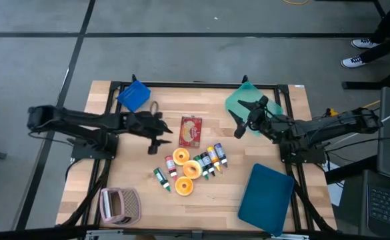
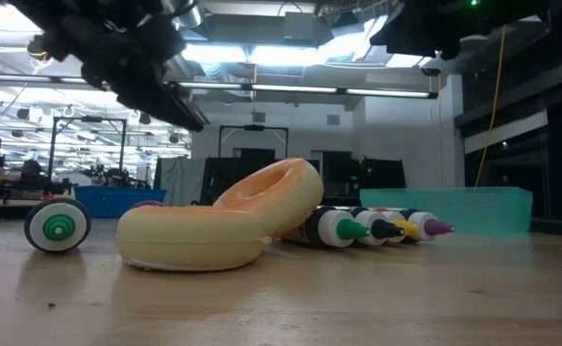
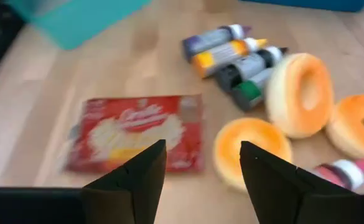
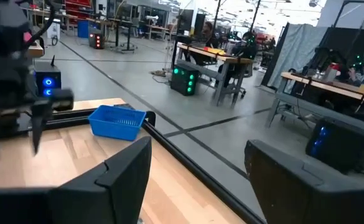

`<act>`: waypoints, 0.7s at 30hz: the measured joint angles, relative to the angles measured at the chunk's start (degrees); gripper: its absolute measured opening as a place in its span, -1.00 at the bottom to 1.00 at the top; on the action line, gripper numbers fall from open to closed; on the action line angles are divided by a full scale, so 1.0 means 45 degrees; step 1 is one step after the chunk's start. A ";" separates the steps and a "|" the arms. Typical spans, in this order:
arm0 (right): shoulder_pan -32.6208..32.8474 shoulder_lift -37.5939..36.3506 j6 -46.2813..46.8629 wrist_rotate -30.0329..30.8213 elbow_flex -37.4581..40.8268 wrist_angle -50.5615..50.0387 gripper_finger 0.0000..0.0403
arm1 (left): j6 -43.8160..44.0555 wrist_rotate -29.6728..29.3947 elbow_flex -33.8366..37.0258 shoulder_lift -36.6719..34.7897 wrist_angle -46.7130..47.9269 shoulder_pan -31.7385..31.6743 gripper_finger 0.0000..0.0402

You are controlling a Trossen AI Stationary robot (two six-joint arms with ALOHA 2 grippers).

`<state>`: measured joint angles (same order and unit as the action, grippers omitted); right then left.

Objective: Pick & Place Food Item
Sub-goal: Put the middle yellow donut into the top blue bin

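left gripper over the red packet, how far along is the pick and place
Nothing looks placed yet: the flat red snack packet and three orange foam donuts lie on the wooden table. The left gripper hovers open beside the packet, holding nothing. The right gripper waits open over the teal bin. Grasping and placing remain.

A large robotics lab or industrial workshop. A wooden table framed in black metal stands on a grey concrete floor marked with dark lines. Beyond it, long workbenches carry electronics with green and blue indicator lights, under ceiling strip lighting and exposed ductwork.
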<state>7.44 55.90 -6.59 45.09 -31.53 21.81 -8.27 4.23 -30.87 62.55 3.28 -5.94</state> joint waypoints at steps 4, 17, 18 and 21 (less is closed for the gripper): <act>-0.0005 0.0000 -0.0005 0.0075 0.0000 0.0002 0.26 | -0.0375 0.0154 -0.1083 0.1835 -0.0785 0.1025 0.00; -0.0005 0.0000 -0.0015 0.0075 0.0000 -0.0002 0.26 | -0.2846 0.0127 -0.5138 0.6888 -0.0078 0.2770 0.05; -0.0003 0.0000 -0.0015 0.0072 0.0000 -0.0002 0.26 | -0.2948 0.0010 -0.5326 0.7141 -0.0002 0.2847 0.05; 0.0010 -0.0001 -0.0015 -0.0013 0.0000 -0.0016 0.26 | -0.3137 -0.0048 -0.5848 0.7814 0.0071 0.3046 0.05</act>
<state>7.49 55.90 -6.66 45.03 -31.53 21.74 -22.39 4.01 -57.18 97.71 3.60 7.77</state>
